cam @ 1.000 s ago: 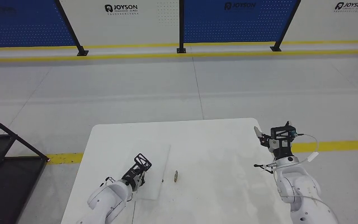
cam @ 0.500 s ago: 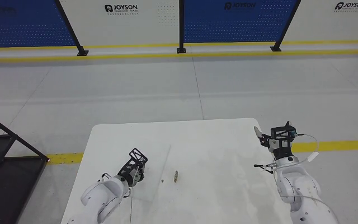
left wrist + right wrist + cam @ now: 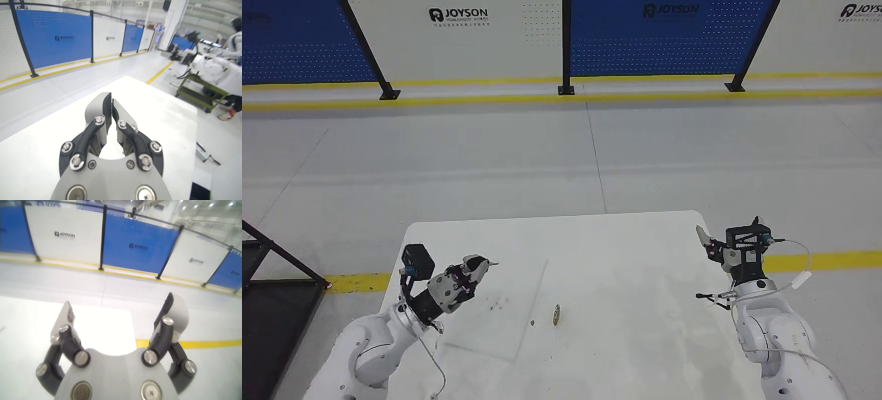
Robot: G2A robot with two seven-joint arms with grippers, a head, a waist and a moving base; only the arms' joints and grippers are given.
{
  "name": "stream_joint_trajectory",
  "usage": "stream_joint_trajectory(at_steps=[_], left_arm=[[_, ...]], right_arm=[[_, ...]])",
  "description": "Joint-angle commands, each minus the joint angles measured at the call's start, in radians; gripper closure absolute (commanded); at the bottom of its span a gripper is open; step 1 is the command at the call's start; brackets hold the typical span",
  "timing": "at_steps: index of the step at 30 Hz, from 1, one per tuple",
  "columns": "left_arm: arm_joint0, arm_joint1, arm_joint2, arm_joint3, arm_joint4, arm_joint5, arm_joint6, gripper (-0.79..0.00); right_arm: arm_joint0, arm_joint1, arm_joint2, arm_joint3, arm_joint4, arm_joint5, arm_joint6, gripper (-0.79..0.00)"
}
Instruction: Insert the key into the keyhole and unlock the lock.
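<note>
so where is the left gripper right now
In the top view the left gripper is over the left part of the table, shut, with the small metal piece lying apart on its right, nearer the table's middle.

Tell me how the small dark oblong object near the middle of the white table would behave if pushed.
The small dark oblong object looks tiny on the smooth white table, so it is probably light and would slide easily. It lies low, so tipping seems unlikely. It may be rigid metal, but is too small to confirm.
</note>
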Motion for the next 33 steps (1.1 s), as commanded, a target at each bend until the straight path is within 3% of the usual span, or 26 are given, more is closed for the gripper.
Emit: stream_joint_trajectory(at_steps=[1,4,9,12,16,23,30,33], left_arm=[[-0.024,0.002,0.003,0.037,-0.037,-0.056,0.011,0.0],[-0.044,0.004,0.006,0.06,-0.05,-0.088,0.01,0.0],[-0.044,0.004,0.006,0.06,-0.05,-0.088,0.01,0.0],[-0.044,0.004,0.006,0.06,-0.05,-0.088,0.01,0.0],[-0.044,0.004,0.006,0.06,-0.05,-0.088,0.01,0.0],[-0.044,0.004,0.006,0.06,-0.05,-0.088,0.01,0.0],[-0.044,0.004,0.006,0.06,-0.05,-0.088,0.01,0.0],[-0.044,0.004,0.006,0.06,-0.05,-0.088,0.01,0.0]], right_arm=[[-0.022,0.001,-0.019,-0.017,-0.038,-0.03,0.015,-0.785],[-0.074,-0.001,-0.081,-0.064,-0.117,-0.057,0.032,-0.785],[-0.131,-0.009,-0.287,-0.108,-0.323,-0.109,0.08,-0.785],[-0.121,-0.019,-0.427,-0.084,-0.419,-0.142,0.114,-0.785],[-0.062,-0.043,-0.594,-0.008,-0.433,-0.184,0.156,-0.785],[0.089,-0.116,-0.795,0.2,-0.313,-0.029,0.186,-0.785],[0.186,-0.182,-0.889,0.368,-0.219,0.158,0.141,-0.776],[0.203,-0.2,-0.91,0.412,-0.218,0.233,0.109,-0.61]])
